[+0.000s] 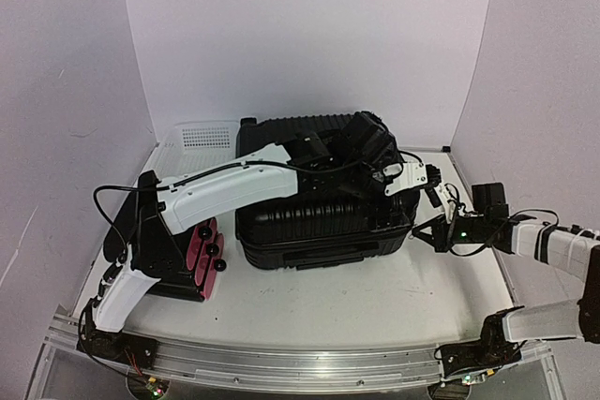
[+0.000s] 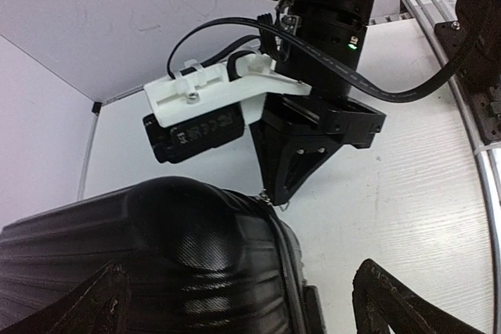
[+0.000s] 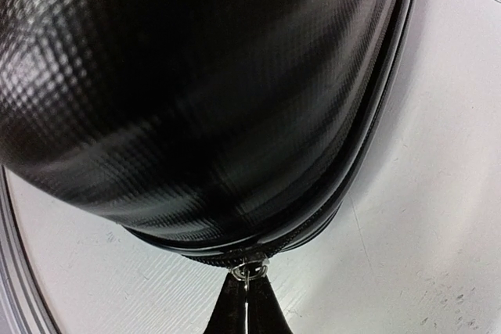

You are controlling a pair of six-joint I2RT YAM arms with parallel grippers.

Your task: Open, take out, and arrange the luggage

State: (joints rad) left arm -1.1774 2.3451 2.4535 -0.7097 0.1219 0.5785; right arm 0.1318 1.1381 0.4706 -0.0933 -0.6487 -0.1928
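A large black hard-shell suitcase (image 1: 314, 217) lies flat and zipped shut in the middle of the white table (image 1: 375, 302). Its shell is ribbed, with rounded, finely textured corners. Its ribs run front to back.

At the far left, just beside the suitcase, stands a small case (image 1: 183, 255) in black, with a pink side and black knobs. Behind it, a white perforated basket (image 1: 202, 138) sits against the back wall. The white left arm (image 1: 234, 185) reaches across the suitcase lid and hides part of it. The left claw (image 2: 243, 275) hangs over the right end, its fingers spread wide and holding nothing. At the suitcase's near right corner, the right claw (image 2: 275, 192) is pinched together on the metal zipper pull (image 3: 249, 271).
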